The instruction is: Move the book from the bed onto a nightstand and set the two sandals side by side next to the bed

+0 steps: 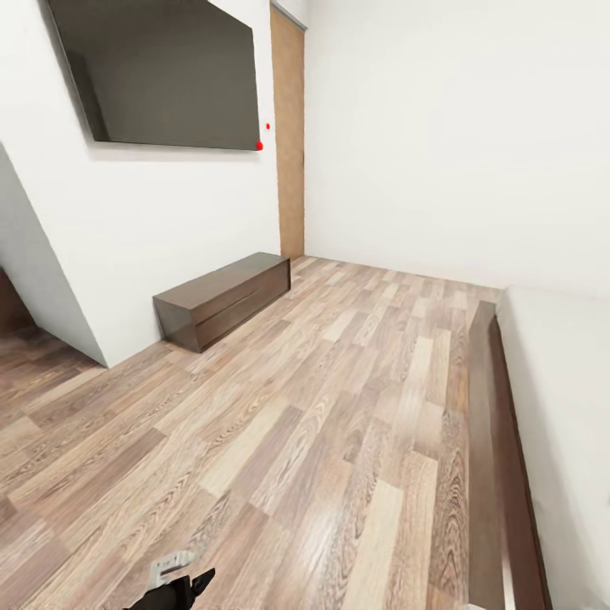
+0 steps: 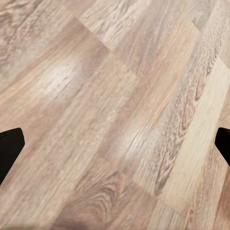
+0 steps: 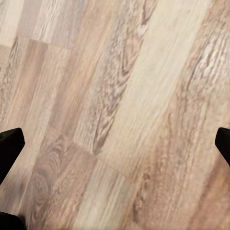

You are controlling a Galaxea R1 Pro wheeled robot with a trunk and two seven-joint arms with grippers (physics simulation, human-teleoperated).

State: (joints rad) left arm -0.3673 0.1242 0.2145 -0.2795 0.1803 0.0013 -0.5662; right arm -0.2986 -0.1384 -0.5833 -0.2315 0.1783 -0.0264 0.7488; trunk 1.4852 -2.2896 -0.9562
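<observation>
The bed runs along the right edge of the head view, with its dark-brown wood frame (image 1: 500, 440) and light-grey mattress (image 1: 568, 398). The book, the two sandals and the nightstands are out of view. My left gripper (image 2: 115, 148) hangs open over bare wood-plank floor, its black fingertips (image 2: 9, 148) far apart with nothing between them. My right gripper (image 3: 115, 148) is also open over the floor and holds nothing. A bit of my left arm (image 1: 174, 580) pokes in at the bottom of the head view.
A low dark-brown cabinet (image 1: 224, 298) stands against the white wall under a wall-mounted dark screen (image 1: 161, 72). A wooden door (image 1: 288, 135) is at the back corner. Wood-plank floor (image 1: 322, 424) stretches between cabinet and bed.
</observation>
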